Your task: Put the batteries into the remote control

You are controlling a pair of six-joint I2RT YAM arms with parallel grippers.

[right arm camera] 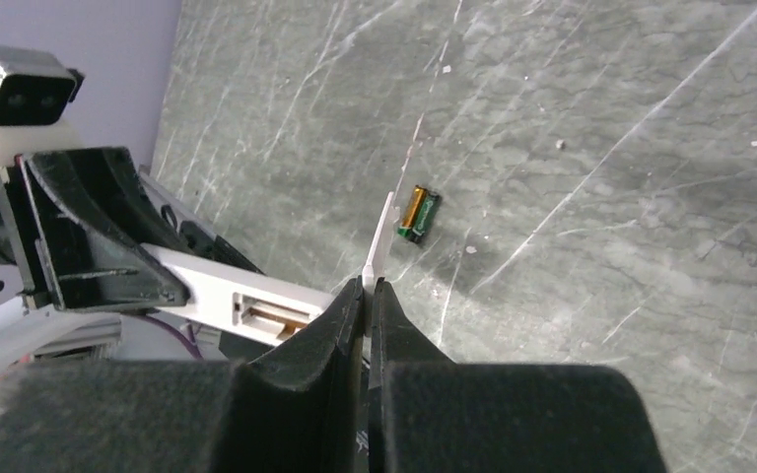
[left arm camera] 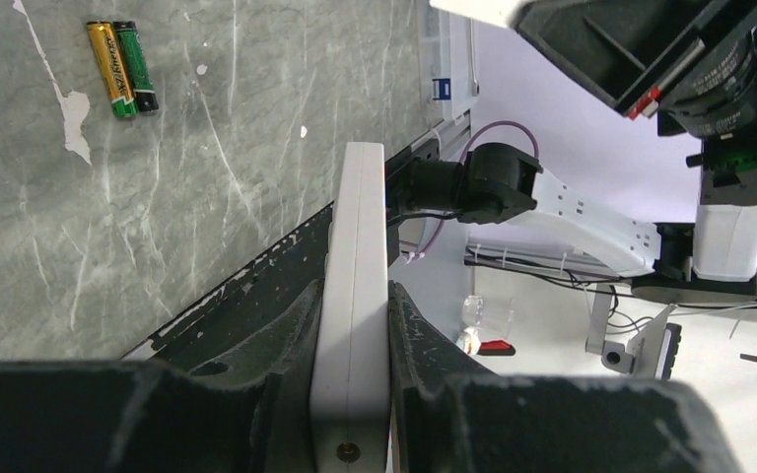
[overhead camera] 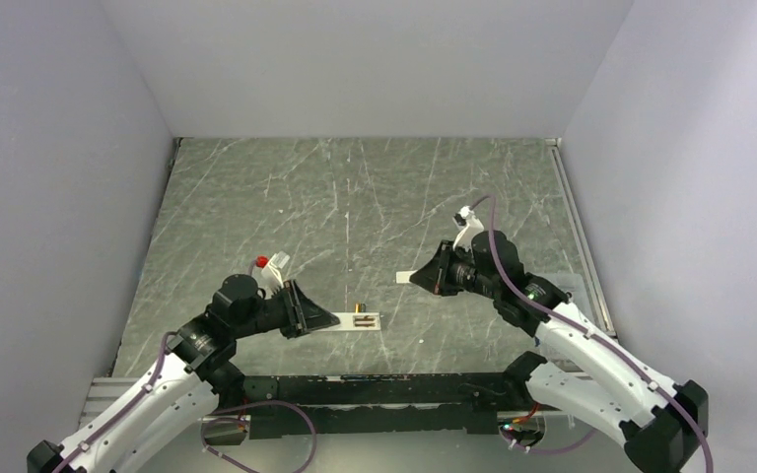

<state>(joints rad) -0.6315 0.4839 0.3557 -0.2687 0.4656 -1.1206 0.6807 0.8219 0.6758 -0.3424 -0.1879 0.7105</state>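
status: loading not begun. both batteries (left arm camera: 123, 69) lie side by side, touching, on the table (overhead camera: 375, 197), upper left of the left wrist view and centre of the right wrist view. neither is gripped.

the remote control (left arm camera: 360, 227) is off the surface, grasped edge-on between the fingers of the left gripper (left arm camera: 355, 325), its free end pointing toward frame centre in the top view. its battery recess (right arm camera: 266, 310) shows at lower left of the right wrist view, uncovered and, as far as can be judged, empty.

the right gripper (right arm camera: 368, 296) is clenched on a thin flat white cover (right arm camera: 382, 232), held nearly flat above the table, right of centre in the top view.

done: cover removed, remote presented. left: seat both cells, refit cover. the right gripper looks bound to put the cover down first.

surface: grey-green stone-pattern top, heavily scratched with pale lines and a few white chips. room: plain pale lilac walls (overhead camera: 355, 59) on three sides, even light.
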